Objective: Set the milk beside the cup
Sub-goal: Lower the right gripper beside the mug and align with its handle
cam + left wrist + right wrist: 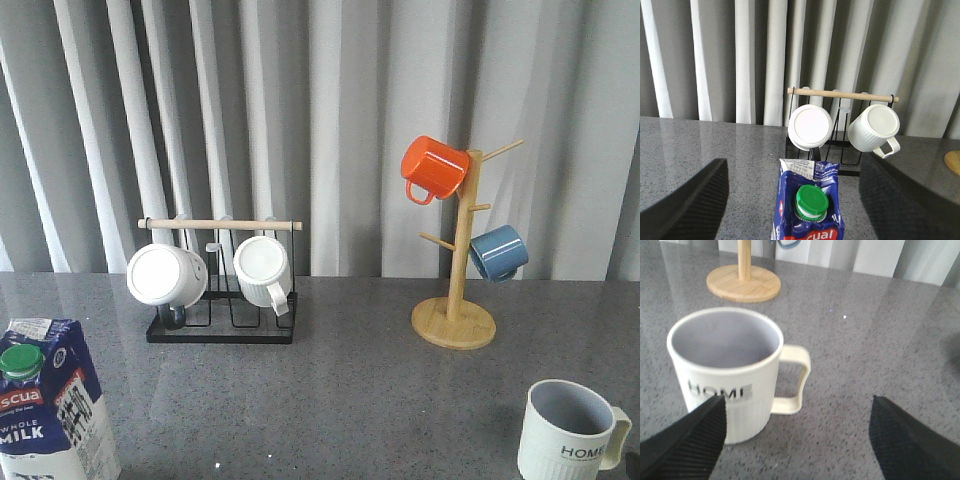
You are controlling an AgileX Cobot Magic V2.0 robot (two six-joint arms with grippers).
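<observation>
The milk (50, 400), a blue-and-white carton with a green cap, stands upright at the table's front left. In the left wrist view the milk (810, 200) sits between the wide-apart fingers of my left gripper (795, 162), which is open with a gap on both sides. The cup (568, 435), a pale ribbed mug lettered "HOME", stands at the front right. In the right wrist view the cup (725, 370) is just ahead of my right gripper (796, 401), which is open; the mug body is by one finger and the handle lies between the fingers.
A black wire rack (222, 325) with a wooden bar holds two plain white ribbed mugs (262, 270) at the back left. A wooden mug tree (455, 320) at the back right carries an orange mug (433, 168) and a blue mug (498, 252). Grey curtains hang behind.
</observation>
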